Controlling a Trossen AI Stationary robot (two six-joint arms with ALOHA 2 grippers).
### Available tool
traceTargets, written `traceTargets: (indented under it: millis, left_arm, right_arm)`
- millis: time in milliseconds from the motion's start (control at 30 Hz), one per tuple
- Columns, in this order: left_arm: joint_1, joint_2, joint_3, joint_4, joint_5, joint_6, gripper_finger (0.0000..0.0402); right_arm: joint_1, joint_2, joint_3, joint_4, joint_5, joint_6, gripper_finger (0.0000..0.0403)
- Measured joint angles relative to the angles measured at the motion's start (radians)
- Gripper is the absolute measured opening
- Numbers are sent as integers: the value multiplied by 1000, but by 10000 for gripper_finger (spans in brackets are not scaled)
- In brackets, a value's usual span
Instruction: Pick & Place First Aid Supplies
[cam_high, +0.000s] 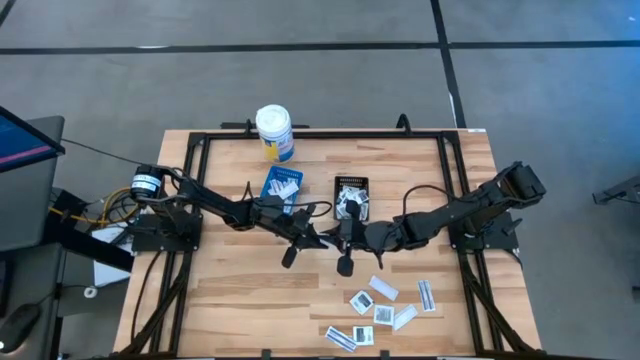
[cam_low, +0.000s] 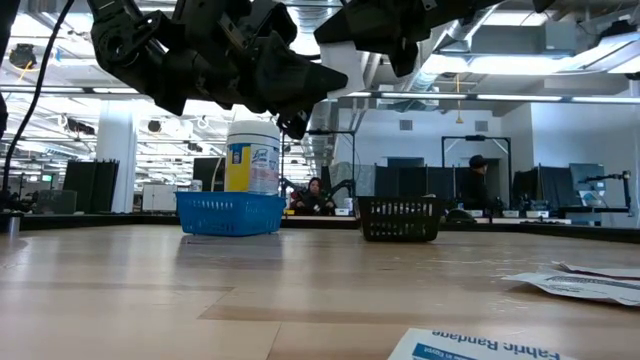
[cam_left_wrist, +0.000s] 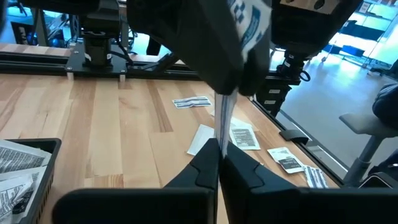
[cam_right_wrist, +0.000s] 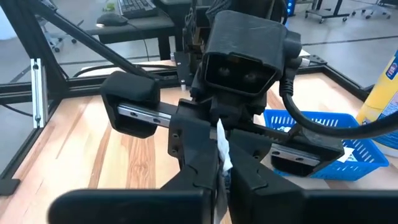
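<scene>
We see both grippers meeting mid-table, likely a handoff: left gripper (cam_left_wrist: 219, 163) and right gripper (cam_right_wrist: 221, 168) each have fingers clenched on the same thin white packet (cam_left_wrist: 222, 118), held above the wood. From table center, about 7 loose packets (cam_high: 384, 312) lie at 5 o'clock. 1 blue tray (cam_high: 282, 184) at 11, 1 black tray (cam_high: 351, 186) at 12, both holding packets. 1 bottle (cam_high: 274, 133) beyond at 11.

Even, bright overhead light falls on the pale wooden counter (cam_high: 250, 290), with only soft shadows under the dark arms. At table height, ceiling strip lights glare and the nearest white printed packet (cam_low: 480, 345), at 5 o'clock, blurs.
</scene>
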Motion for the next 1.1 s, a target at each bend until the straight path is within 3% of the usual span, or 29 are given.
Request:
traceTargets:
  millis: [333,533,967,1100]
  left_arm:
    - [0,0,0,0,0,0,7]
    - [0,0,0,1,0,0,7]
    - [0,0,0,-18,-16,-5,6]
    - [1,0,0,-45,-81,-26,6]
  right_arm:
    - [13,0,0,40,0,0,40]
    - [2,0,0,20,0,0,6]
    - [20,0,0,-6,2,26,32]
    - [35,0,0,-63,112,45,57]
